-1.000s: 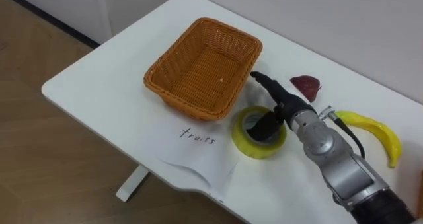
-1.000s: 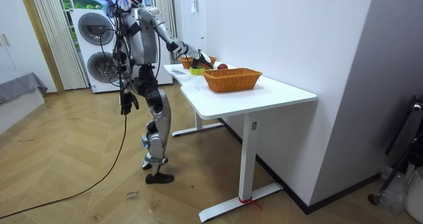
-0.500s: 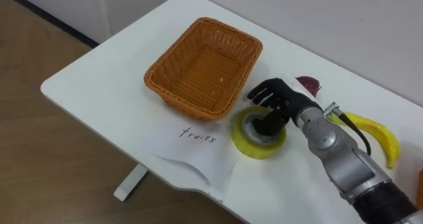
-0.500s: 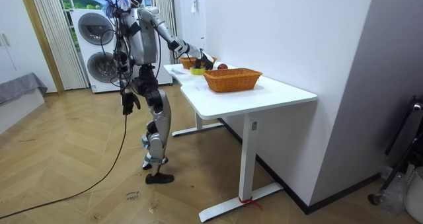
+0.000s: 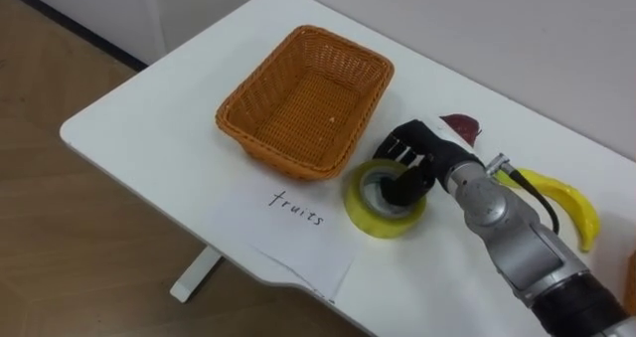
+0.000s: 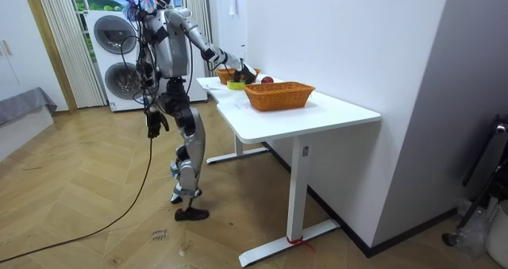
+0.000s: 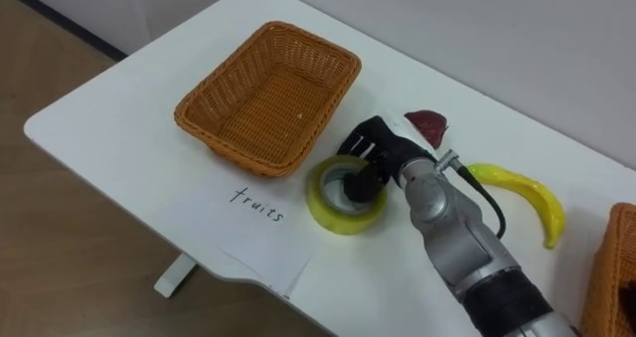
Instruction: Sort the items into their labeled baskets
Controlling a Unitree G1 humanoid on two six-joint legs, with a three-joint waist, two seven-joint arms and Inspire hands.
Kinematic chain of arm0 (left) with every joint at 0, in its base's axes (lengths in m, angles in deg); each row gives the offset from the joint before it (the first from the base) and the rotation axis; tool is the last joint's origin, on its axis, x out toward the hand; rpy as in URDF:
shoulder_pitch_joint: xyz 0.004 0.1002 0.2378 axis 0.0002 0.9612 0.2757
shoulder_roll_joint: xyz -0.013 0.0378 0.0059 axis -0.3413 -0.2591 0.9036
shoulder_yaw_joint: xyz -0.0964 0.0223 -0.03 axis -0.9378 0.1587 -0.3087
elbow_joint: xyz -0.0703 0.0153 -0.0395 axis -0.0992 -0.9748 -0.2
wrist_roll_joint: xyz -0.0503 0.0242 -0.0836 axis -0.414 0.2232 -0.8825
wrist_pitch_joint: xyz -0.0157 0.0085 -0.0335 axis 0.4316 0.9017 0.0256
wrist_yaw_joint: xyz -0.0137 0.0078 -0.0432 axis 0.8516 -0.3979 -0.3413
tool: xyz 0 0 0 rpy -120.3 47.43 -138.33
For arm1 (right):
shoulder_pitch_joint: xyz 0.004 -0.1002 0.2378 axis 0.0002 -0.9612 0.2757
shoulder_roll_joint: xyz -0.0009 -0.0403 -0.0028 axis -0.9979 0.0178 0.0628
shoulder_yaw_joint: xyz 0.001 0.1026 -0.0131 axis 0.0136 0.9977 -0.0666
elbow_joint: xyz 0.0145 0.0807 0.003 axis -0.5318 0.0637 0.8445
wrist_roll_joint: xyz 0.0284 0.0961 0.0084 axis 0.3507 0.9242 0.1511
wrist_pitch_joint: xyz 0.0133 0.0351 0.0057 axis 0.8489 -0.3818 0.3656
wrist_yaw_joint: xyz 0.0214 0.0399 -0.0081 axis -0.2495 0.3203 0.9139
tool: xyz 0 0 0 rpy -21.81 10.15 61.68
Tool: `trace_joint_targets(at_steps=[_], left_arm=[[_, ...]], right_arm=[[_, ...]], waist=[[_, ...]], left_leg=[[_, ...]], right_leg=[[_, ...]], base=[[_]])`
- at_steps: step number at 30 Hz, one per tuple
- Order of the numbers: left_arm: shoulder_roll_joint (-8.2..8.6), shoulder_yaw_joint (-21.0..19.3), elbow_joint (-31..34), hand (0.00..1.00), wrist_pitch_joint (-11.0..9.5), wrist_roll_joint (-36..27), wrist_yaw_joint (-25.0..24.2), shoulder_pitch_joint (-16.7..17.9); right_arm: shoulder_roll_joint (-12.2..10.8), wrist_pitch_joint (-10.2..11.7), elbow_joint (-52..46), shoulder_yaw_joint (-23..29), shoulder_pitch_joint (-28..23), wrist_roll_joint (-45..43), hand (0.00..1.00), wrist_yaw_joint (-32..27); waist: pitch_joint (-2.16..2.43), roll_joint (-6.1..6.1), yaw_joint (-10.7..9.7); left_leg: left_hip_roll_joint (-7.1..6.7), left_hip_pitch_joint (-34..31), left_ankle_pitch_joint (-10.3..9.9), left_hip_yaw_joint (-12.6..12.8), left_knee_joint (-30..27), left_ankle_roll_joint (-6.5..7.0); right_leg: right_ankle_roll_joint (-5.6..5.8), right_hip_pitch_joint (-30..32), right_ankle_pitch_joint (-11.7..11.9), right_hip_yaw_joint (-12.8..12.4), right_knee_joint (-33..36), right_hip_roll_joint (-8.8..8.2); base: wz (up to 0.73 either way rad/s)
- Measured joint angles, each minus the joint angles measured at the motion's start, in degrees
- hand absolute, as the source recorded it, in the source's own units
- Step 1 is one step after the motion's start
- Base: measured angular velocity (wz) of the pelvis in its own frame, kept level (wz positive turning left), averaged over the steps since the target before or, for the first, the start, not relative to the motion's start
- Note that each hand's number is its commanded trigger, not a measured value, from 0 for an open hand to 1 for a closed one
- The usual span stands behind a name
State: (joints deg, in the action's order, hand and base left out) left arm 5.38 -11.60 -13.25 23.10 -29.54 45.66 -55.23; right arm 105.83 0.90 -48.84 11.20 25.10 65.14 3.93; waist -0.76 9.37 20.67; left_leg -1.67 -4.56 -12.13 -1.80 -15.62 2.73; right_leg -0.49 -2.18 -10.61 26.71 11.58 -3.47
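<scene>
A yellow tape roll (image 5: 374,216) lies flat on the white table (image 5: 149,128), beside a paper sheet (image 5: 298,228) with a handwritten word. My right hand (image 5: 422,156) is on it, thumb down in the roll's hole and fingers curled over its far rim. An empty orange wicker basket (image 5: 266,86) stands just left of the roll. Behind the hand lies a dark red fruit (image 5: 462,128), and a banana (image 5: 568,194) lies to the right. In the room view I stand at the table's end with my left hand (image 6: 154,123) hanging by my side.
A second wicker basket (image 7: 614,267) shows at the right edge of the table. The near table edge runs close below the paper. Washing machines (image 6: 119,55) stand behind me in the room view.
My right hand's fingers went from straight to curled over the tape roll's rim, with the thumb staying inside the hole. The roll slid slightly left.
</scene>
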Motion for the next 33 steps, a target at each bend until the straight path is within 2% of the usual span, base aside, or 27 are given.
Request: trace_joint_targets(at_steps=[6,15,19,27,33], left_arm=[[-0.03,-0.01,-0.20,0.00,-0.04,-2.10,-0.02,0.33],[0.01,0.03,-0.17,0.00,0.02,-2.05,-0.12,0.68],[0.02,0.02,-0.15,0.00,-0.05,-1.99,-0.14,0.41],[0.27,-0.15,-1.88,0.00,-0.04,-1.95,0.01,0.27],[1.09,-0.54,-1.73,0.00,-0.04,-2.01,-0.13,0.07]], right_arm=[[0.01,0.03,-0.20,-0.01,0.00,-0.03,1.00,0.04],[0.02,0.03,-0.23,-0.01,-0.02,-0.91,1.00,0.04],[0.02,0.09,-0.37,-0.02,-0.03,-1.24,1.00,0.05],[0.03,0.55,-1.59,0.39,-0.04,-1.36,1.00,0.12],[0.81,0.54,-4.99,1.27,-0.06,-1.36,1.00,0.12]], waist=[[0.04,-0.11,-0.06],[0.35,-1.34,-0.51],[0.17,-1.89,-0.71],[0.12,-2.14,-3.54],[0.61,-3.05,-4.69]], left_leg=[[0.01,-0.01,0.00,0.06,-0.06,0.00],[0.01,0.18,0.00,0.02,-0.16,0.01],[0.01,0.42,0.00,0.10,-0.17,0.01],[-0.02,0.41,0.03,0.28,-0.11,0.06],[0.03,0.43,0.06,0.82,0.13,0.11]], right_leg=[[0.00,0.03,0.00,-0.13,0.02,0.01],[0.01,-0.17,0.00,-0.25,0.08,-0.31],[0.00,-0.33,0.00,-0.56,0.09,-0.31],[0.04,-0.22,0.02,-1.61,0.09,-0.27],[0.06,0.11,0.04,-1.98,0.09,-0.33]], base=[[0.00],[0.00],[0.00],[-0.01],[-0.05]])
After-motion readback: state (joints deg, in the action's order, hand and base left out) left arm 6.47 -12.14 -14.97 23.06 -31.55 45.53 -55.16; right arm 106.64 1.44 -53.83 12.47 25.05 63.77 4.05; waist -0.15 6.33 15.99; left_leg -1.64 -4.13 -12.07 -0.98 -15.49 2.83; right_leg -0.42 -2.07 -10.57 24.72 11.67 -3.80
